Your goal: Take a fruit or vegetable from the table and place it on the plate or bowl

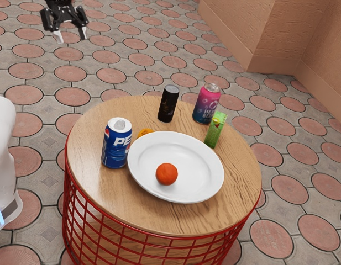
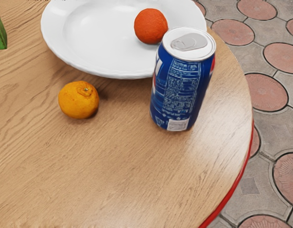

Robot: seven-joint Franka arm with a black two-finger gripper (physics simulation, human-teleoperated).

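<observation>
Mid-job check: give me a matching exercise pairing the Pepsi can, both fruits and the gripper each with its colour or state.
Column one:
1. Pepsi can
2. plated fruit
3. loose fruit
4. gripper

Column two:
A. yellow-orange
B. open, high up, away from the table
C. blue, standing upright
D. deep red-orange

Pairs: 1-C, 2-D, 3-A, 4-B.

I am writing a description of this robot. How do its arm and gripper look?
The gripper is black and blocky, with two short fingers ending in pale tips. The arm's base is smooth, rounded and white, with a small blue light low down.
</observation>
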